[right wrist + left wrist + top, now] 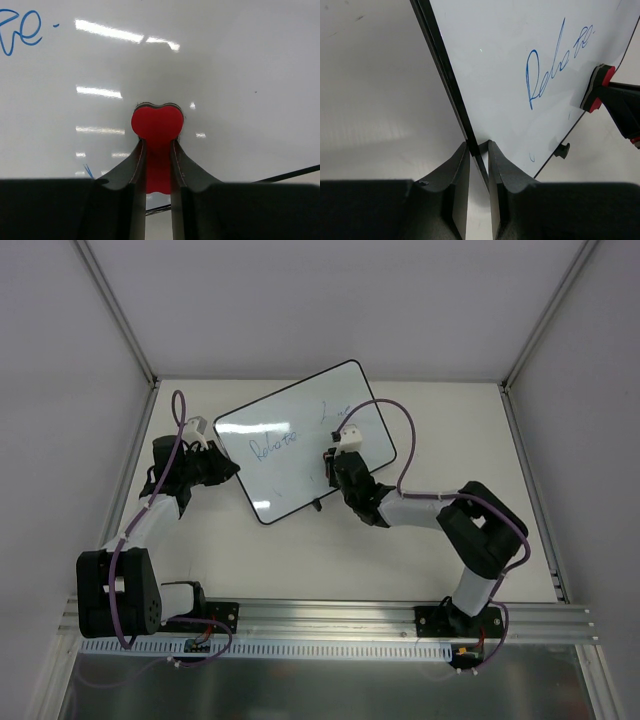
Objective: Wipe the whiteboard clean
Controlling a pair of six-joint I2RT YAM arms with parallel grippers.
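Note:
The whiteboard (290, 415) lies tilted on the table, with blue handwriting (274, 445) across its middle. My left gripper (228, 468) is shut on the board's black frame at its left edge; the left wrist view shows both fingers pinching the frame (478, 147). My right gripper (335, 462) is over the board's right half, shut on a red bone-shaped eraser (157, 125) whose felt face is pressed against the white surface (225, 60). The eraser (596, 90) sits just right of the writing (545, 70). The end of the writing (22, 30) shows at the upper left of the right wrist view.
The board's small black foot (316, 505) juts from its near edge, also in the left wrist view (562, 150). White walls with aluminium posts (120, 315) enclose the table. A metal rail (330, 618) runs along the near edge.

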